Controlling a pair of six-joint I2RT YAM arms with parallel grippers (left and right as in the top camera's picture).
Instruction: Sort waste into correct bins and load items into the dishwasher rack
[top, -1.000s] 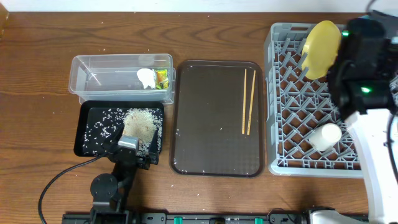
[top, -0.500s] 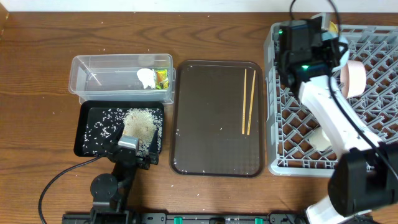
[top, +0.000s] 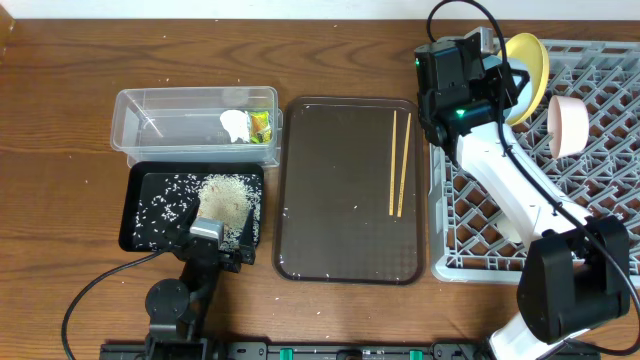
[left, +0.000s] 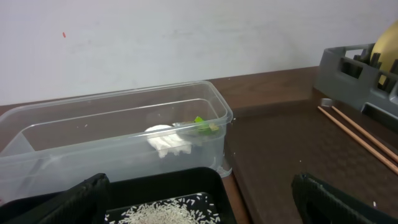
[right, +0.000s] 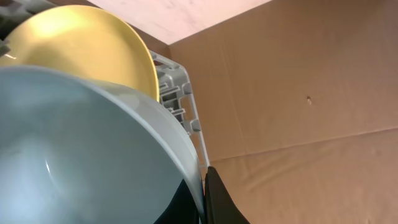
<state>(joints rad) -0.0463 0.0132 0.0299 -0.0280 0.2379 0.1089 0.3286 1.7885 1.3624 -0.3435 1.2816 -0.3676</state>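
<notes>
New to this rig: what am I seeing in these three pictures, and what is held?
A two-armed robot works at a table. One picture looks down from above; the other two come from cameras on each wrist. From above: a clear tub with tissue and wrapper, a black tray with rice, a brown tray with chopsticks, and a grey rack holding a yellow plate and pink bowl. The left gripper hangs open at the black tray's near edge. The right gripper appears to pinch the rim of a light blue bowl, near the plate.
</notes>
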